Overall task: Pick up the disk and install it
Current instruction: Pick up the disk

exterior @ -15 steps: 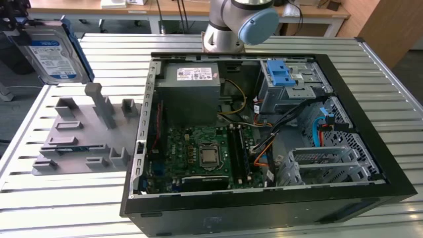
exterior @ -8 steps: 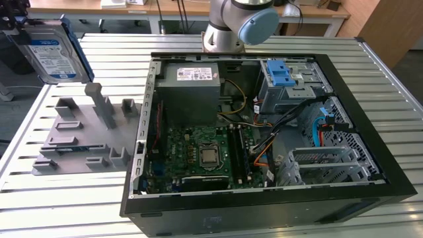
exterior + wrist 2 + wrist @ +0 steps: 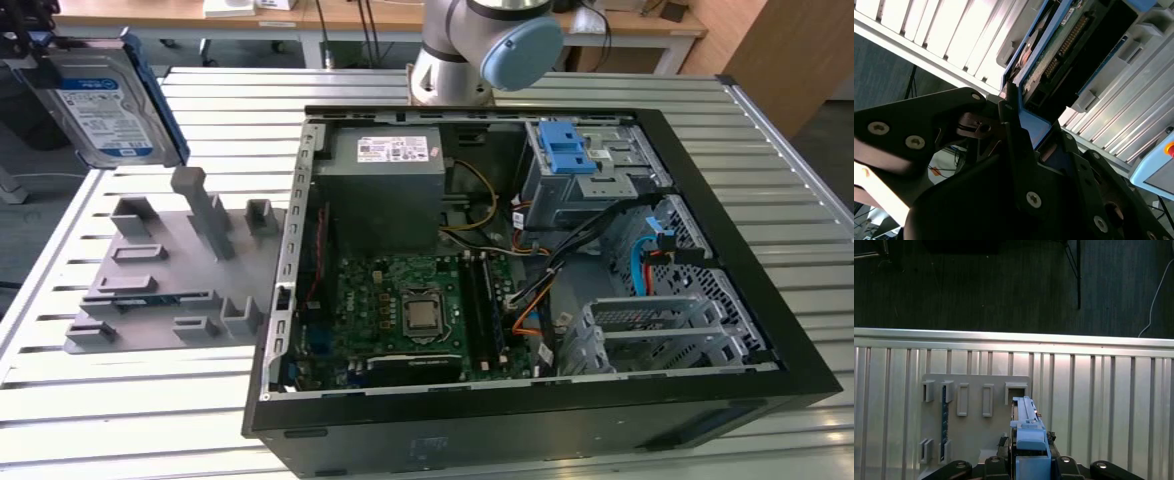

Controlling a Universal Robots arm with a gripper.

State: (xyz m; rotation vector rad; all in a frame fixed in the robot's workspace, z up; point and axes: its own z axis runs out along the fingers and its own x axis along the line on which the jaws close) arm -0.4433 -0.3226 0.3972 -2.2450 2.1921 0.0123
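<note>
- At the bottom of the frame, just right of the middle, close to the camera, I see the disk [image 3: 1029, 432] edge-on, with its blue carrier frame facing the lens.
- My gripper [image 3: 1029, 462] has its black jaws pressed against both sides of it.
- Just beyond the disk lies a grey holder plate [image 3: 974, 440] with rectangular slots (one holds a narrow dark strip [image 3: 944, 420]).
- The plate rests on the ribbed metal table [image 3: 1104, 405]. Past the table's far edge I see dark floor [image 3: 979, 285] and a cable [image 3: 1078, 275].
</note>
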